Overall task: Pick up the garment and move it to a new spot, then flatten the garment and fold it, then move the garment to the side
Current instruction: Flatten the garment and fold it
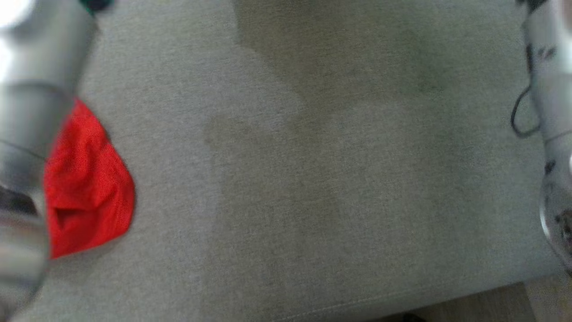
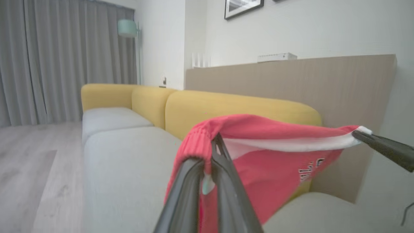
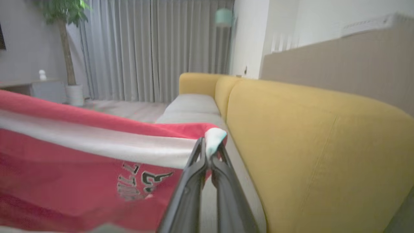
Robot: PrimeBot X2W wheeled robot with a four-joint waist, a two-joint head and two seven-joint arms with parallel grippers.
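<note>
The garment (image 2: 258,161) is red with a white band and dark lettering, and hangs stretched in the air over the grey sofa seat (image 2: 129,168). My left gripper (image 2: 214,142) is shut on its ribbed red edge. My right gripper (image 3: 208,145) is shut on a white-trimmed corner; its dark fingers (image 2: 383,149) also show at the right of the left wrist view. In the head view another red garment (image 1: 89,183) lies beside my blurred left forearm (image 1: 27,134), on the seat cushion (image 1: 313,179).
The sofa's yellow backrest (image 3: 307,145) runs along behind the seat, with a beige panel wall (image 2: 291,81) behind it. Wooden floor (image 2: 29,168) lies beyond the seat's front edge. Grey curtains (image 3: 145,48) and a potted plant (image 3: 64,48) stand far off. My right forearm (image 1: 549,112) is at the head view's right.
</note>
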